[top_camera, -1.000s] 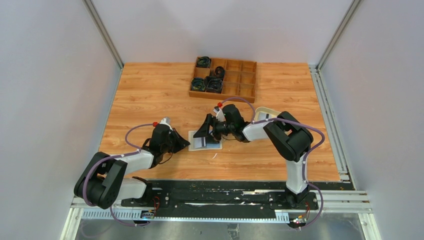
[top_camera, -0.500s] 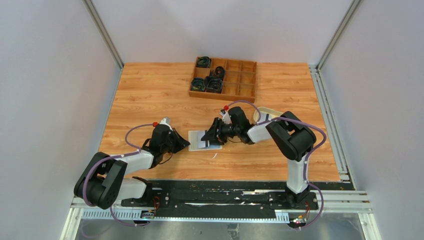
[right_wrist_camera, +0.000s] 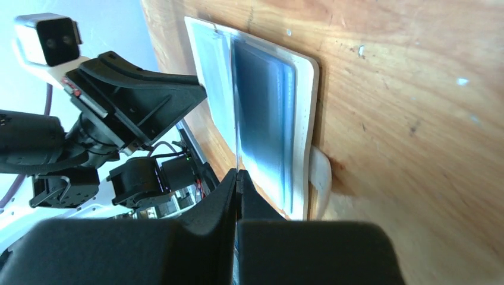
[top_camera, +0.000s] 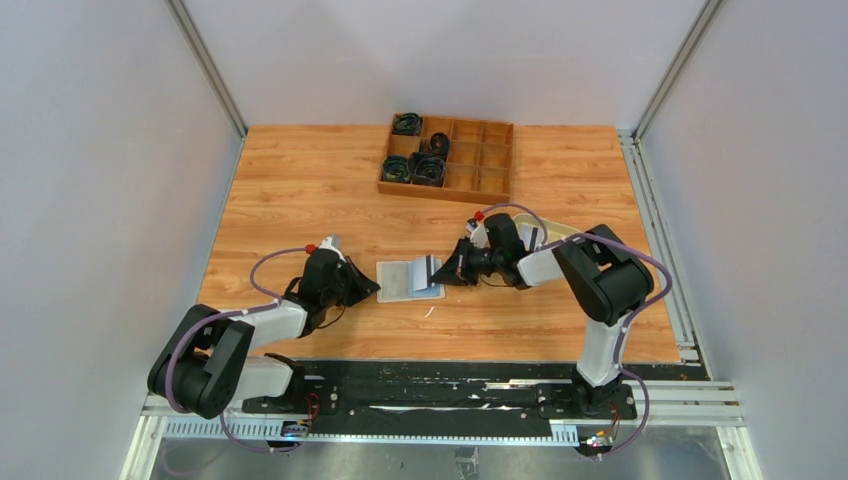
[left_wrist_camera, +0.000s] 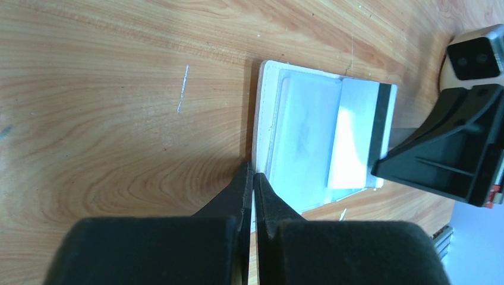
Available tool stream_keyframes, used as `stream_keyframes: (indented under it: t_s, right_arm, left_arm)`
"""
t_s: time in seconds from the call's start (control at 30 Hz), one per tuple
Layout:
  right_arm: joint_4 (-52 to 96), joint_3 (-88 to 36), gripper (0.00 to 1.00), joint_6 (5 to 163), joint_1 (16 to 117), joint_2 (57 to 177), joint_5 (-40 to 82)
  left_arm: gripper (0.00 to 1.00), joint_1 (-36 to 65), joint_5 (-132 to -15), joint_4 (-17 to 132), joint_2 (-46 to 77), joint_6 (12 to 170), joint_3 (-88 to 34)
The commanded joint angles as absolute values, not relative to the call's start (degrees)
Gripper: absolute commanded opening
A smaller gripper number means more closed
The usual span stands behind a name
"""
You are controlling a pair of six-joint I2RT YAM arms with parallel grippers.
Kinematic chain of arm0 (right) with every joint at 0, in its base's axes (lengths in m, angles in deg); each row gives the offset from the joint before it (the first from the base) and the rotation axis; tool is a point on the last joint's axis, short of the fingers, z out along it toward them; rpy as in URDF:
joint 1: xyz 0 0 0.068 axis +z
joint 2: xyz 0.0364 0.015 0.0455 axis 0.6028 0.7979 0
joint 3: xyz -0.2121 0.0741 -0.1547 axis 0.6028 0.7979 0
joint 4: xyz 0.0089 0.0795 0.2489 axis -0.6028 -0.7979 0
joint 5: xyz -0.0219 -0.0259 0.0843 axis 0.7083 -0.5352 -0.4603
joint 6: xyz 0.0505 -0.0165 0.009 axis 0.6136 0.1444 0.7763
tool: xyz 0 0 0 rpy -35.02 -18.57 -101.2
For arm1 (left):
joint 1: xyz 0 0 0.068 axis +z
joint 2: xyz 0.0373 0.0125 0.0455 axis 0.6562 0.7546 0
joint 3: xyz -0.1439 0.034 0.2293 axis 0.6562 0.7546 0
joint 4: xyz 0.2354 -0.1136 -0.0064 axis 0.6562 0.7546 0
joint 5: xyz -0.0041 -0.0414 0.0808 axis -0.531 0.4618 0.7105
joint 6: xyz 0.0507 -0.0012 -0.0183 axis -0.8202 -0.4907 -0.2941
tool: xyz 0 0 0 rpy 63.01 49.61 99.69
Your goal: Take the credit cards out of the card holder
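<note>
Wood-grain tabletop (top_camera: pixel 300 180) fills the overhead view between grey walls. A wooden compartment box (top_camera: pixel 490 155) sits at upper centre, well apart from my work. The card holder (top_camera: pixel 398 281) lies open and flat just below the middle of that frame, pale inside up, between my two grippers.

My left gripper (top_camera: pixel 370 290) reaches in from the lower left. Its fingers (left_wrist_camera: pixel 235 199) are pressed together with nothing between them, and their tips rest on the holder's near edge at the bottom centre of the left wrist view. I judge this to be a hold-down: weight on that edge should stop the light wallet sliding along when a card is drawn from the other side.

My right gripper (top_camera: pixel 443 272) comes in from the right of the overhead frame and is clamped on a credit card (top_camera: pixel 425 270), gripping the end that carries the dark stripe. The card lies low over the holder's right half, its striped end just short of the holder's edge. I hold it shallow so it can run out along the slot instead of levering against it. My own wrist camera sees it edge-on, as a thin line.

A grey-blue face shows in the holder beside it, probably another card. I cannot tell whether my card's far end is free of its pocket. I judge the task to be partway along.
</note>
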State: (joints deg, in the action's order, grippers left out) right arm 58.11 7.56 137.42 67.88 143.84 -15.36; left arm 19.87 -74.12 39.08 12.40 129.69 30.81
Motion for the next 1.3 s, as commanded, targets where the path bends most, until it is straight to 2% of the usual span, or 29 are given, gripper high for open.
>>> stream_keyframes:
  t_s: [0.0, 0.2, 0.47, 0.7, 1.27]
  right_arm:
    - [48.18, 8.58, 0.0, 129.65, 63.8, 136.4, -16.31]
    - [27.79, 4.35, 0.0, 116.43, 56.21, 122.89, -16.02]
    - [11.31, 1.35, 0.0, 108.12, 34.83, 115.59, -17.46]
    - [8.76, 3.58, 0.0, 105.27, 25.64, 114.84, -17.88]
    - [19.08, 5.45, 0.0, 108.62, 23.0, 125.34, -18.91]
  left_arm:
    - [0.0, 19.74, -73.02, 42.71, 12.33, 128.02, 32.71]
    - [0.0, 19.74, -72.93, 42.72, 12.4, 127.73, 32.6]
    - [0.0, 19.74, -73.37, 42.71, 11.86, 126.97, 32.47]
    - [0.0, 19.74, -73.28, 43.75, 10.8, 126.35, 32.49]
    - [0.0, 19.74, -73.13, 45.52, 9.71, 126.17, 31.84]
